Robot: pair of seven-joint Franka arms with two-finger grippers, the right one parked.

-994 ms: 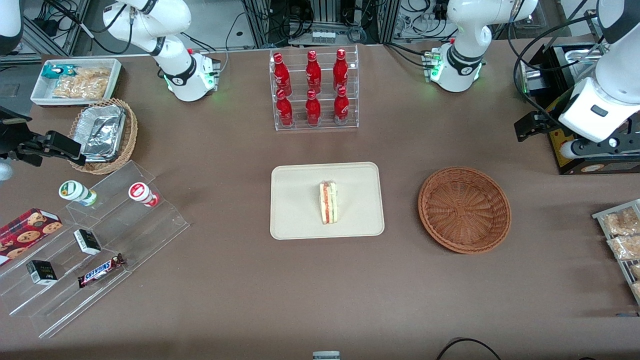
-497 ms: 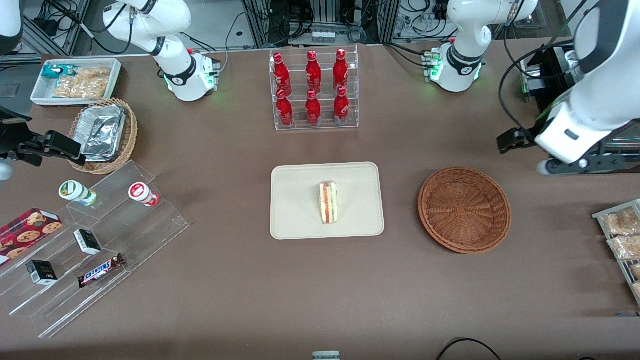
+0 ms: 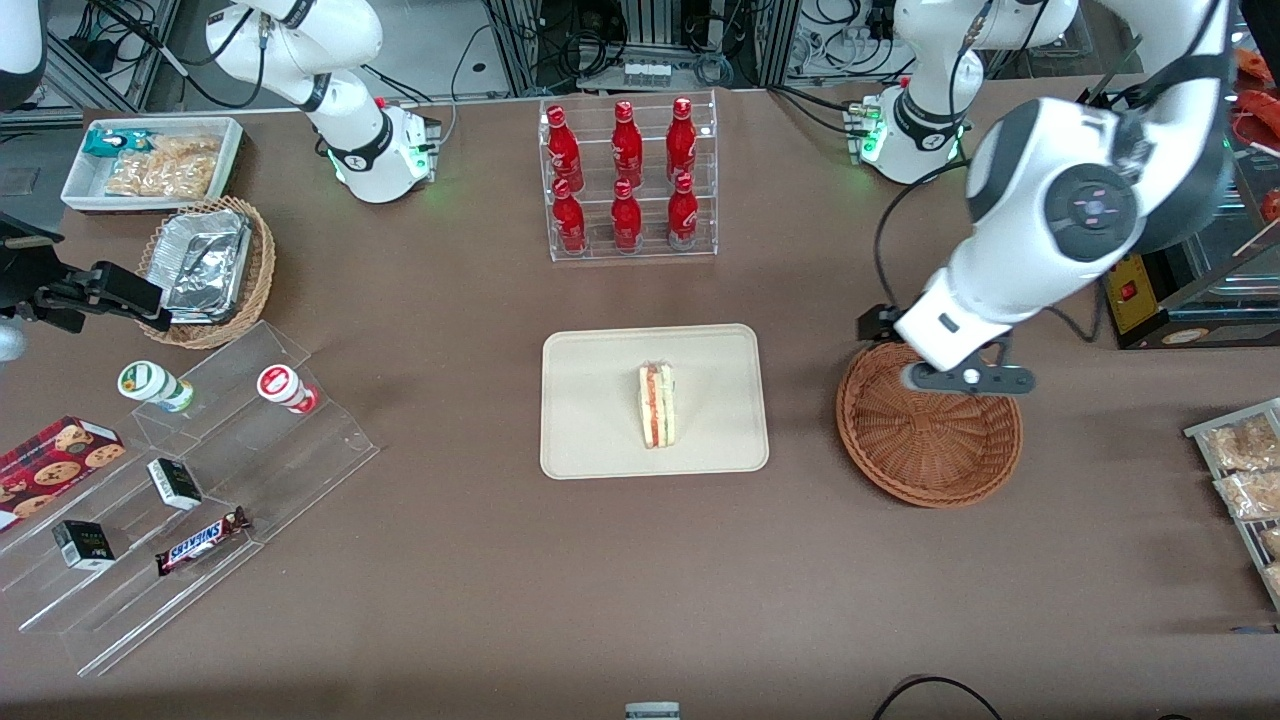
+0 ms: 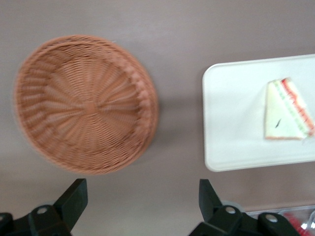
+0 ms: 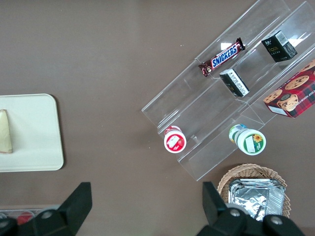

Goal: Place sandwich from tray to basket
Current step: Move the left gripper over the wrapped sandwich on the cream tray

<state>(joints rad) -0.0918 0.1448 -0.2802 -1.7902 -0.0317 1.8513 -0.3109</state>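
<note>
Front view: sandwich (image 3: 657, 405) on tray (image 3: 590, 440), beside basket (image 3: 930, 455); narrow stance – off-centre descent could topple it. Left wrist view: gripper (image 4: 142, 187) above table, near basket, fingers apart – excess closing force could crush bread.

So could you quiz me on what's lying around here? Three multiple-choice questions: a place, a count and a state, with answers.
1. Where is the sandwich?
A) on the cookie box
B) on the white tray
C) in the foil parcel's basket

2. How many red bottles are in the clear rack?
A) four
B) five
C) six

3. The gripper, above the table near the round basket, is:
A) open and empty
B) shut on the sandwich
C) shut on a bottle

Answers:
1: B, the front view shows it there.
2: C, the front view shows two rows of three.
3: A, its fingers stand wide apart with nothing between them.
</note>
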